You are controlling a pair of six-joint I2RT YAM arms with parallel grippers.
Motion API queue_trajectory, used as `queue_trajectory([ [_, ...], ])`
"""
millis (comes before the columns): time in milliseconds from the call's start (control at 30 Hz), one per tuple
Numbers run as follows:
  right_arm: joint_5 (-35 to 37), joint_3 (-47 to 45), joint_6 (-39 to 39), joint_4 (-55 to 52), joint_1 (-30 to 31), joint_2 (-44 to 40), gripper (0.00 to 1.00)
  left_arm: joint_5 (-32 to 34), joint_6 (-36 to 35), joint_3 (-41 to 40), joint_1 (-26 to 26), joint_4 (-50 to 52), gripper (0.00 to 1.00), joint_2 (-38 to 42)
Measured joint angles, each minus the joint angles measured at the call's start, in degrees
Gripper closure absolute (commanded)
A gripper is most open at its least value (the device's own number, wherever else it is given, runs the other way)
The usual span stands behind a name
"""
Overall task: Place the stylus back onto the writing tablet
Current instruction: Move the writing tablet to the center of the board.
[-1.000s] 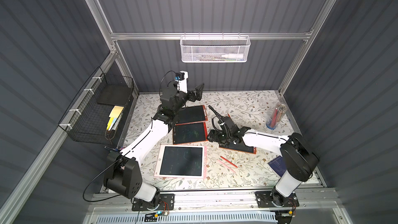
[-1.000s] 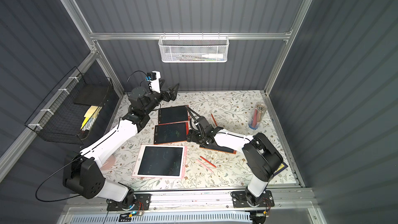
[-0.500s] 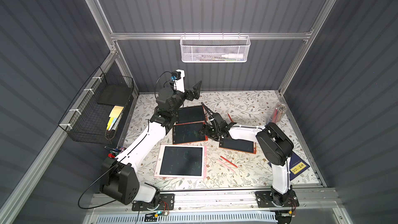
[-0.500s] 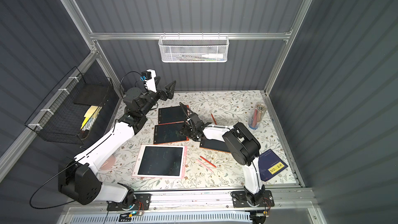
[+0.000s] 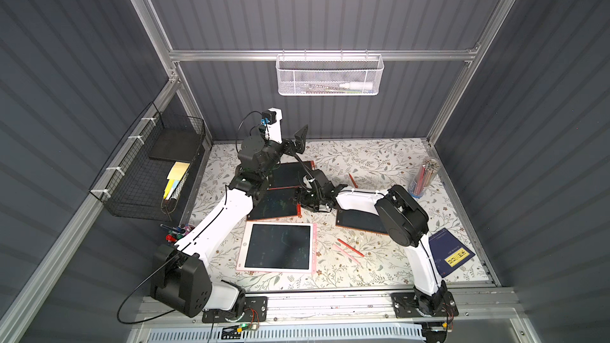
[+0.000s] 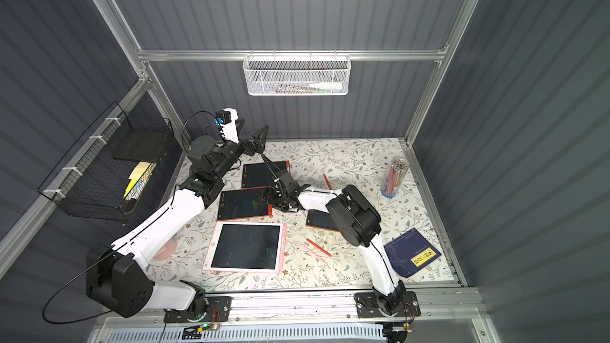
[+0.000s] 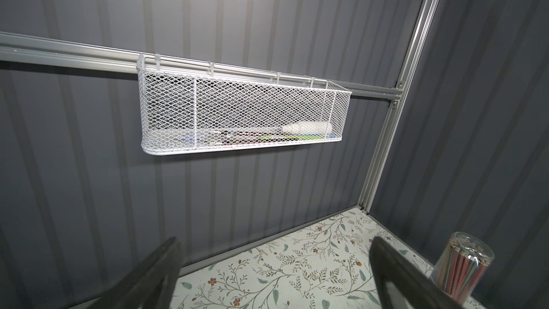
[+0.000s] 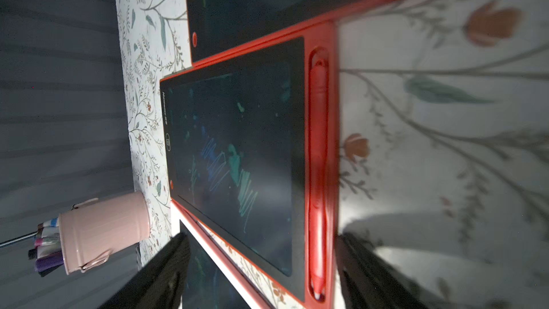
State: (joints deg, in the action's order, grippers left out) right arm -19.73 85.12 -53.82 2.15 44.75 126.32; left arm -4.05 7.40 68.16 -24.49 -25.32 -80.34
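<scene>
A red stylus [image 8: 318,159] lies seated in the side slot of a red-framed writing tablet [image 8: 237,144], the middle tablet [image 5: 274,204] in both top views. My right gripper [image 8: 261,237] is down at that tablet's right edge [image 5: 305,197], part open and pushing it left, its fingers straddling the corner with the stylus's tip, gripping nothing. My left gripper [image 5: 295,140] is raised high at the back left, open and empty, facing the back wall [image 7: 274,240]. Loose red and pink styluses [image 5: 350,248] lie on the table in front.
Other tablets: a large pink one [image 5: 279,247], one at the back [image 5: 290,174], one under the right arm [image 5: 359,221]. Another red stylus [image 5: 351,179], a pencil jar [image 5: 425,176], a blue booklet [image 5: 450,254], a pink marker cup [image 8: 104,230], a white mesh basket [image 7: 237,114] on the wall.
My right arm has swung left, from the right-hand tablet to the middle tablet's right edge. My left arm has lifted a little higher. Both grippers stayed open.
</scene>
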Motion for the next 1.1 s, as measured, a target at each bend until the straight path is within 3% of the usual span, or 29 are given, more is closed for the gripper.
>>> queue_trajectory([
  [667, -9.57, 20.35, -1.22, 0.7, 4.39, 14.43, 0.19, 0.2, 0.0, -0.09, 0.0, -0.02, 0.01, -0.02],
  [933, -2.67, 15.41, 5.18, -6.73, 3.52, 7.3, 0.19, -0.15, -0.7, -0.52, 0.0, -0.2, 0.01, -0.02],
  [1100, 4.42, 10.58, 12.55, -14.49, 1.38, -3.91, 0.18, -2.64, -1.18, -0.68, 0.0, -0.48, 0.01, -0.02],
])
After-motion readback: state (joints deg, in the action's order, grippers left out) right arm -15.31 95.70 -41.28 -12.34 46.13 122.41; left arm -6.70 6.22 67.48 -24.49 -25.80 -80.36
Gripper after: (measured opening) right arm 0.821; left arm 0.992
